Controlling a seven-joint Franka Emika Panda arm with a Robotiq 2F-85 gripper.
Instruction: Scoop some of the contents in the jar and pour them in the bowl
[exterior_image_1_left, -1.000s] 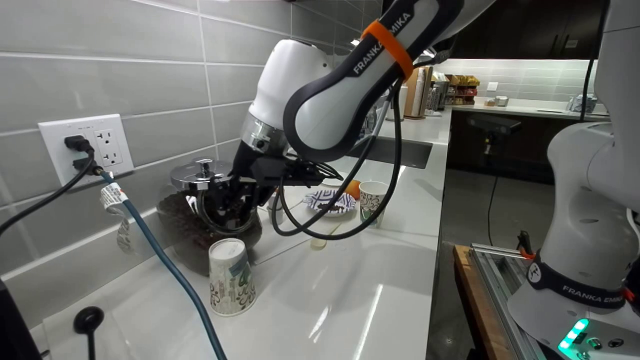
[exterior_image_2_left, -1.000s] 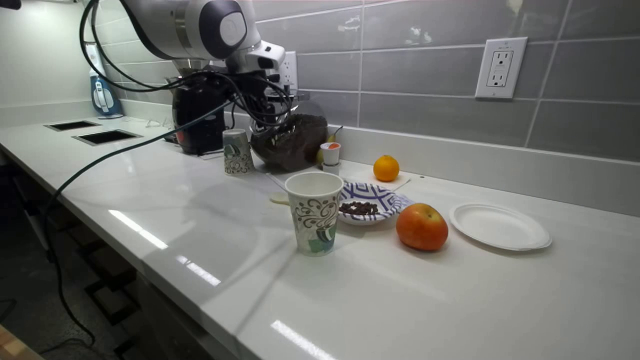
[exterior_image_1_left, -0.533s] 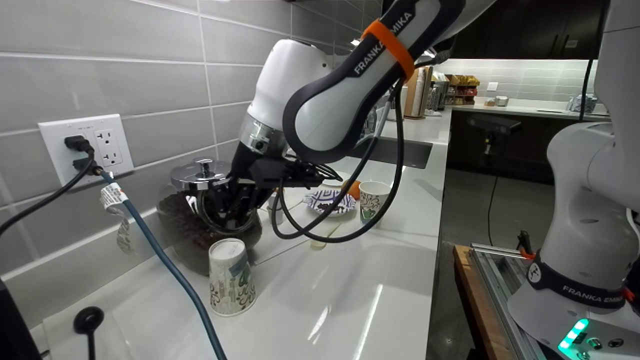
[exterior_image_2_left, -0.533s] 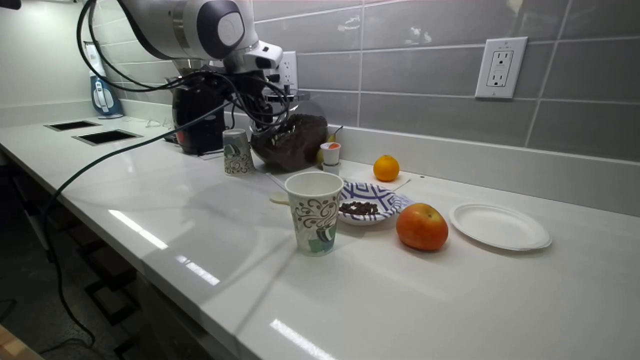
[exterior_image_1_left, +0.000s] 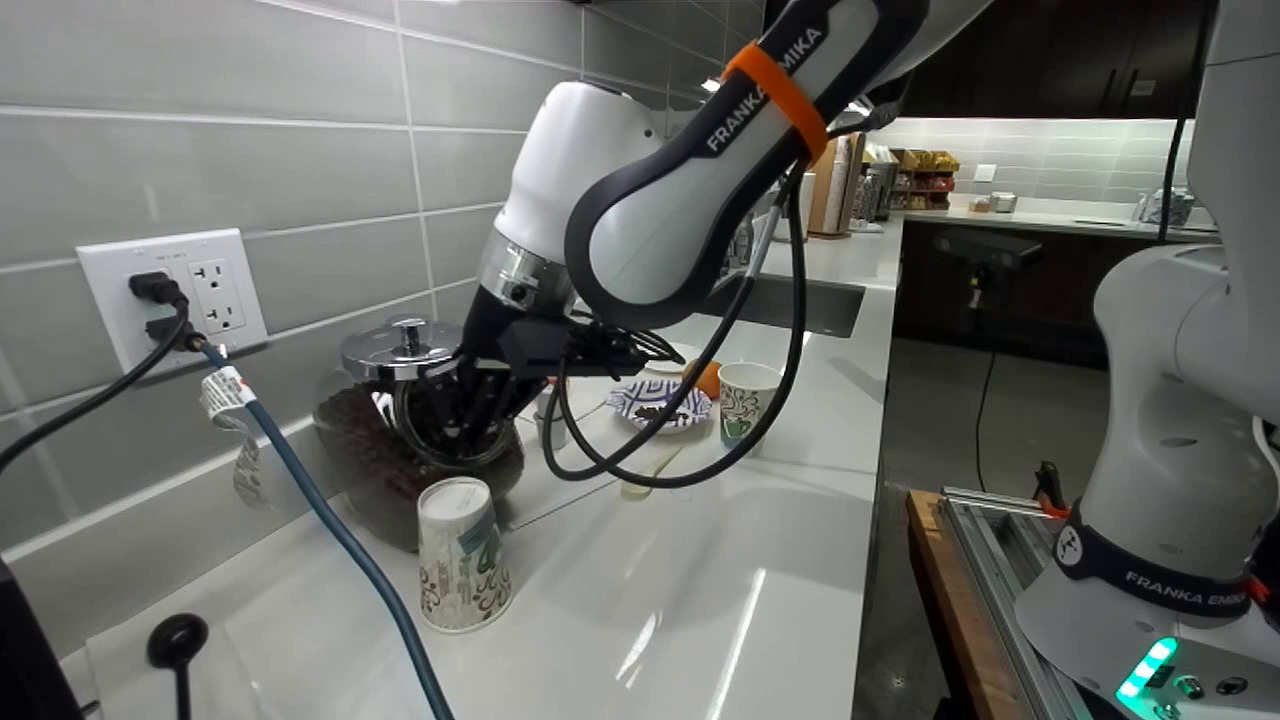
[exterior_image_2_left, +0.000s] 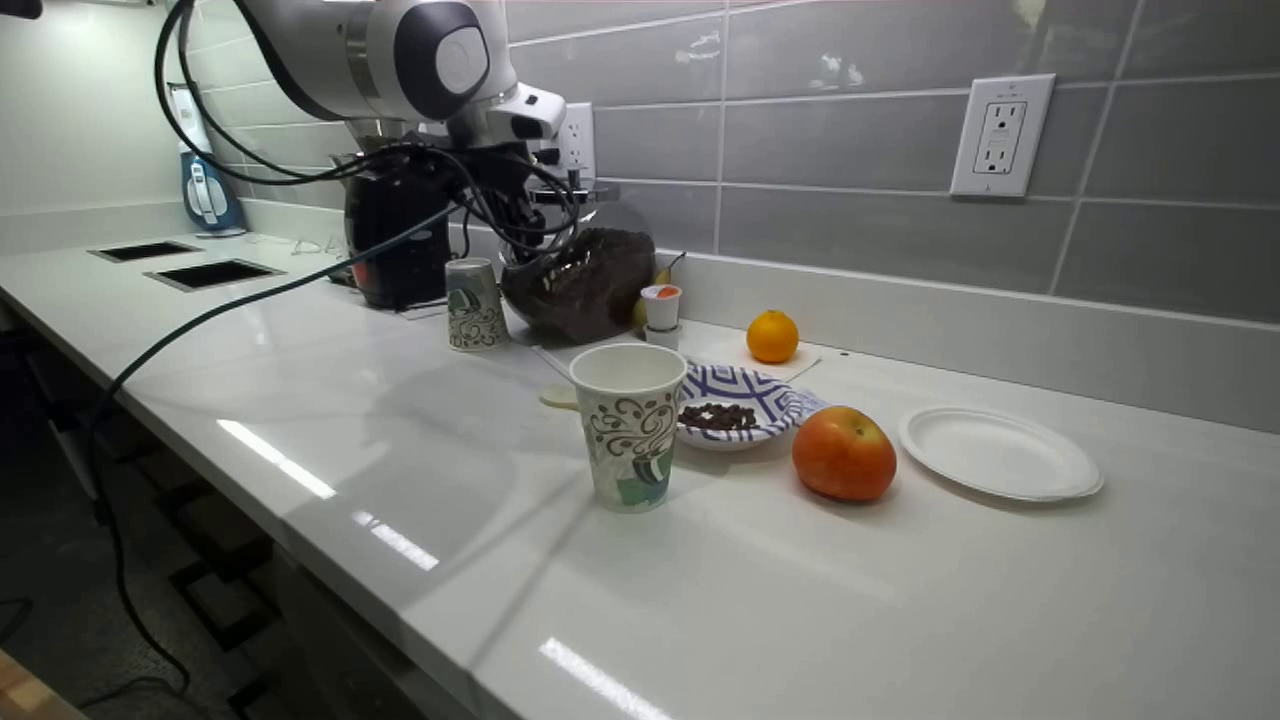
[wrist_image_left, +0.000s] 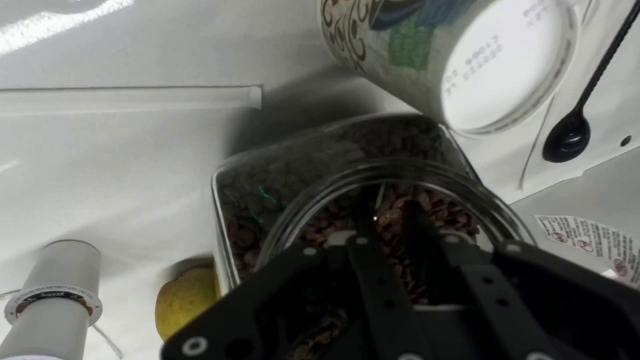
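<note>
Scooping appears under way: your gripper (wrist_image_left: 391, 215) partway in jar (wrist_image_left: 395, 170), jaws apart, nothing visibly grasped; next, pinch brown bits (wrist_image_left: 447, 212), lift clear, release over bowl (exterior_image_2_left: 745, 388).

You get glare streaks on the counter (exterior_image_2_left: 900, 600) in both exterior views; the glass jar (wrist_image_left: 400, 171) looks dim inside.

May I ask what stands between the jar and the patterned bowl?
Between jar and bowl, an exterior view shows two stacked containers, a pear partly hidden behind them.
</note>
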